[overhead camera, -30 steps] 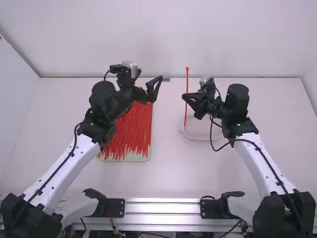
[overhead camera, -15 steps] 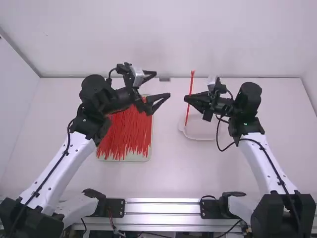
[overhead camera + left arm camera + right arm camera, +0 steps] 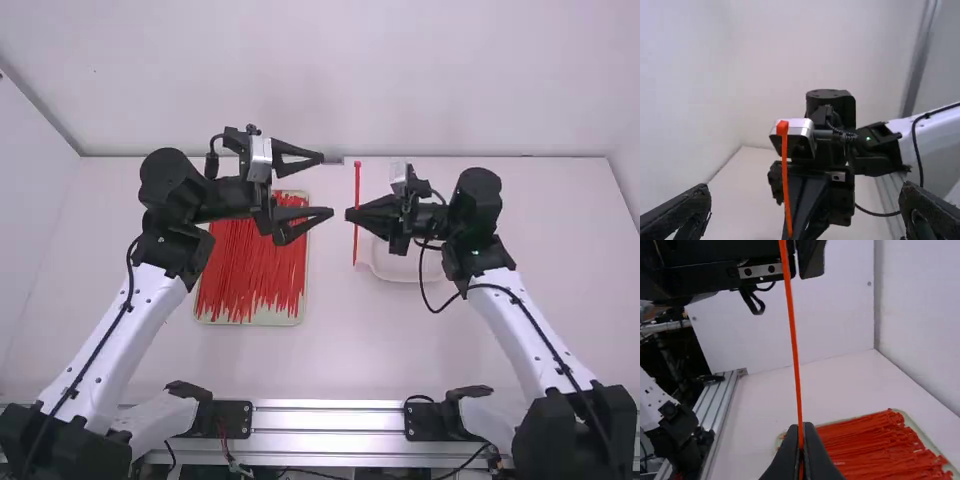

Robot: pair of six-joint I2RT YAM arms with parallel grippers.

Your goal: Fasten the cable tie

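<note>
A single red cable tie [image 3: 356,212] stands upright in the air over the table's middle, its square head [image 3: 782,126] at the top. My right gripper [image 3: 351,215] is shut on its middle, and in the right wrist view the strap [image 3: 792,335] rises straight from the pinched fingertips [image 3: 800,437]. My left gripper [image 3: 322,184] hovers wide open just to the left of the tie, facing it, with nothing between its fingers [image 3: 682,212]. The left wrist view looks straight at the right gripper [image 3: 790,232] holding the tie.
A tray [image 3: 296,315] piled with several red cable ties [image 3: 252,265] lies under the left arm. A shallow clear dish [image 3: 400,270] sits under the right arm. Walls close the table at the back and sides.
The right gripper carried the tie leftward and a little higher, toward the centre. The left gripper rose off the tray, turning to face the tie.
</note>
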